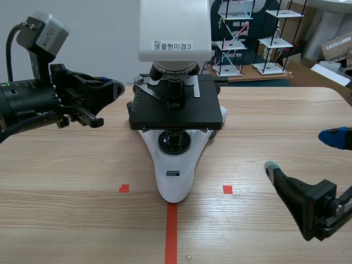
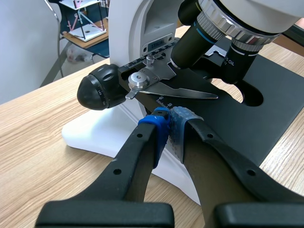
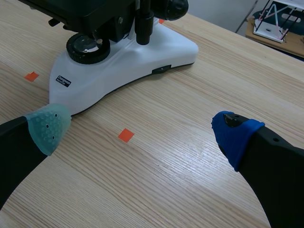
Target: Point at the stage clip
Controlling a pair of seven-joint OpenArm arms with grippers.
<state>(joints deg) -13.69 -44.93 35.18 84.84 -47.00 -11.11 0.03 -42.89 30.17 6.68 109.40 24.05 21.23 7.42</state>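
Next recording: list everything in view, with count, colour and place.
microscope: one, white with black stage, table centre
stage clip: one, silver, on the stage under the objectives
objectives: at least two, black and silver, above the stage
knob: one, black, beside the stage clip
table: one, light wood
tape marks: one line, two squares, orange-red, near the microscope's base
rod-and-plate models: several, black and white, behind the table
cardboard box: at least one, brown, behind the table
left gripper: shut, blue pads, tips at the stage edge just short of the stage clip
right gripper: open, low over the table, off the microscope's base
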